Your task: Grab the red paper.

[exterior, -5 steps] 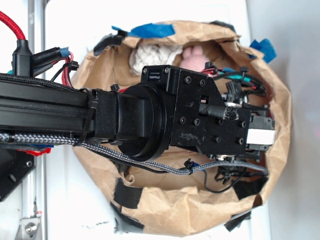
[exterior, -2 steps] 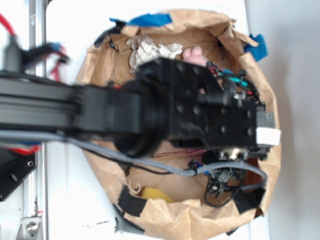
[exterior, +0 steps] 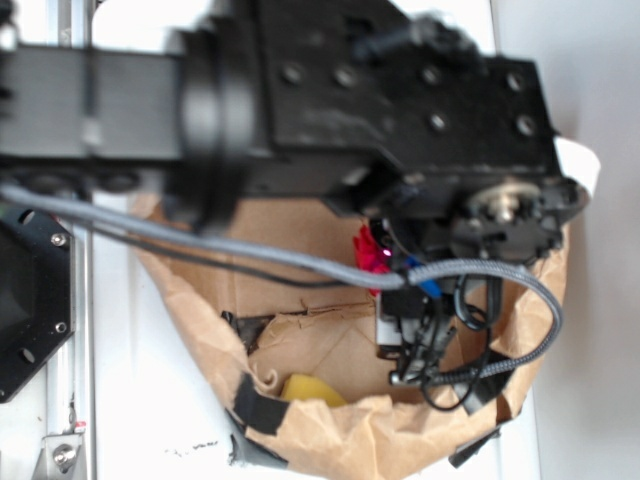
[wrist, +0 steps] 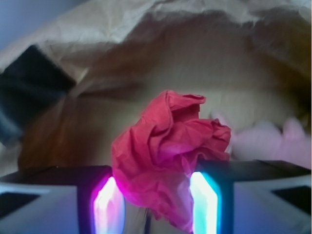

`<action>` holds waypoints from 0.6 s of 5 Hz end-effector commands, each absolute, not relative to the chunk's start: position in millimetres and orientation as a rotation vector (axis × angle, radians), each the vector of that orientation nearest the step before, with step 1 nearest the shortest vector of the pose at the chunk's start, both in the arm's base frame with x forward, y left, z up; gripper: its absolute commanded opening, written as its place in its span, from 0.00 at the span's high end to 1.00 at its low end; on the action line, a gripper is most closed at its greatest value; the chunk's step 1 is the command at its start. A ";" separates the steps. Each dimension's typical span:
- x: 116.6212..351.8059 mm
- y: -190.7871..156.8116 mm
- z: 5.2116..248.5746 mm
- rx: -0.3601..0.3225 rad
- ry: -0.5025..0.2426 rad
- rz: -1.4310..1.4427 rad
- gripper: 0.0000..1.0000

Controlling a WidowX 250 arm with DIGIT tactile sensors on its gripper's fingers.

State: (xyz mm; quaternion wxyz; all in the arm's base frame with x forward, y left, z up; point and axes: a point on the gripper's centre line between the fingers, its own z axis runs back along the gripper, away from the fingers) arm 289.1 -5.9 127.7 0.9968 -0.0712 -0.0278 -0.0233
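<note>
I have the hand (wrist: pixel 157 195) closed around the red paper (wrist: pixel 168 146), which sits pinched between the two lit fingers (wrist: pixel 204 200) above the floor of the brown paper bag (wrist: pixel 73 44). The wad is soft and springy, so I judge it could slip from the pads, or snag the bag's crumpled wall.

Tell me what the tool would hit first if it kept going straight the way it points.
Nothing new: the red paper already sits between the tool's fingers. Beyond it, probably the brown paper bag's wall, with the pink plush toy off to the right; depth is unclear.
</note>
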 end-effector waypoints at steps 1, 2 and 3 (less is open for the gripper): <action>278.6 2.3 167.5 -0.087 -0.068 0.080 1.00; 274.5 0.8 166.3 -0.079 -0.080 0.063 1.00; 274.3 0.2 167.0 -0.067 -0.088 0.066 1.00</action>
